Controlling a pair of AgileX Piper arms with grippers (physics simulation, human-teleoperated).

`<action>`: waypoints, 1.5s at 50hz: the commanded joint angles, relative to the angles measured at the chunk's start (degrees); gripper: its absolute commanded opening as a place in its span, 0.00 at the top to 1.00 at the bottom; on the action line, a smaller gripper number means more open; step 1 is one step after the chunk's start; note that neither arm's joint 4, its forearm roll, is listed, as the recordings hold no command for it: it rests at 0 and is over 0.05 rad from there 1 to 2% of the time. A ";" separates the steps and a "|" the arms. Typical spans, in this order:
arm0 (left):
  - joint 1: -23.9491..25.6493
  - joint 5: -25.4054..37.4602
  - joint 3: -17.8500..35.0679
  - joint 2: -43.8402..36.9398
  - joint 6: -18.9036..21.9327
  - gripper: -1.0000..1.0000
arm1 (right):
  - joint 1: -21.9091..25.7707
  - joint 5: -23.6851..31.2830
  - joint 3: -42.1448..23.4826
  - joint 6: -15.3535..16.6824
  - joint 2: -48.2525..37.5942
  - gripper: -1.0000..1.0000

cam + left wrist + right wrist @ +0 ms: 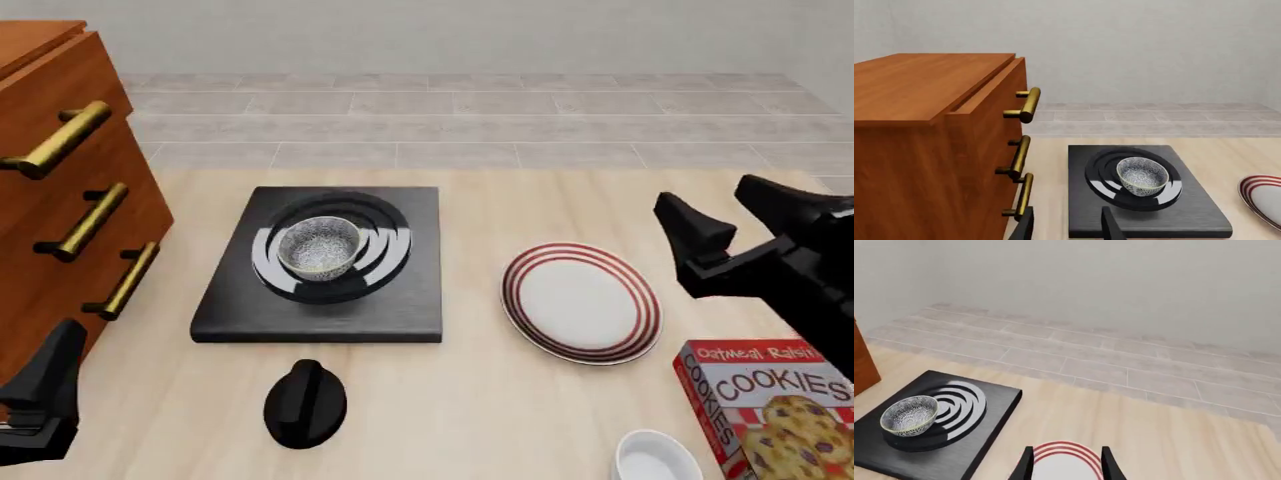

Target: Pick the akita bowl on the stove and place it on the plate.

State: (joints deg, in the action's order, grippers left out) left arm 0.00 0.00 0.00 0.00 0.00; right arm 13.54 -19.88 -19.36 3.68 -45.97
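The akita bowl (320, 245) stands upright on the burner rings of the stove (400, 300), a black slab left of the table's middle. The wrist views show the same akita bowl (1142, 175) (909, 415), speckled inside. To the stove's right lies the red-striped plate (581, 300), with nothing on it. My left gripper (1067, 227) is open and empty, low at the near left, well short of the stove (1187, 210). My right gripper (734, 225) is open and empty above the table's right side, beyond the plate (1064, 450).
A wooden drawer cabinet (67, 190) with brass handles stands along the left, close to the stove. A black round knob (306, 402) lies in front of the stove. A cookies box (767, 405) and a plain white bowl (657, 460) sit at the near right.
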 commanded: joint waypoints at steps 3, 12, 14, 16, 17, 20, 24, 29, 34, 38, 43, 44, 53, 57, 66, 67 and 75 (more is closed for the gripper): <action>0.00 0.00 0.00 0.00 0.00 0.00 | 3.77 -0.56 -7.59 -0.60 -10.36 0.00; 0.00 0.00 0.00 0.00 0.00 0.00 | 8.22 1.02 -13.96 -0.45 -16.51 0.00; 0.00 0.00 0.00 0.00 0.00 0.00 | 9.34 1.27 -15.28 -0.13 -17.61 0.00; 0.00 0.00 0.00 0.00 0.00 0.00 | 9.54 1.56 -16.65 -0.67 -19.00 0.00; 0.00 0.00 0.00 0.00 0.00 0.00 | 9.54 1.56 -16.66 -0.67 -19.01 0.00; 0.00 0.00 0.00 0.00 0.00 0.00 | 10.88 2.74 -19.13 -0.72 -21.68 0.00; 0.00 0.00 0.00 0.00 0.00 0.00 | 11.68 4.37 -21.78 -0.59 -24.09 0.00; 0.00 0.00 0.00 0.00 0.00 0.00 | 12.73 6.74 -25.98 -1.18 -27.80 0.00; 0.00 0.00 0.00 0.00 0.00 0.00 | 13.93 9.41 -29.78 -1.54 -30.67 0.00; 0.00 0.00 0.00 0.00 0.00 0.00 | 14.44 11.06 -32.71 -1.78 -33.22 0.00; 0.00 0.00 0.00 0.00 0.00 0.00 | 15.22 12.00 -34.88 -2.09 -35.47 0.00; 0.00 0.00 0.00 0.00 0.00 0.00 | 15.97 12.97 -36.23 -2.36 -36.59 0.00; 0.00 0.00 0.00 0.00 0.00 0.00 | 17.72 15.43 -40.99 -2.62 -40.57 0.00; 0.00 0.00 0.00 0.00 0.00 0.00 | 18.13 15.85 -42.63 -0.89 -42.88 0.00; 0.00 0.00 0.00 0.00 0.00 0.00 | 18.92 19.23 -48.30 -0.34 -49.00 0.00; 0.00 0.00 0.00 0.00 0.00 0.00 | 19.02 19.51 -49.07 -1.09 -49.58 0.00; 0.00 0.00 0.00 0.00 0.00 0.00 | 19.85 21.49 -53.84 -1.47 -54.50 0.00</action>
State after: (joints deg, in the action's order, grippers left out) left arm 0.00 0.00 0.00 0.00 0.00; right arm 32.43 -1.03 -67.54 2.27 -94.64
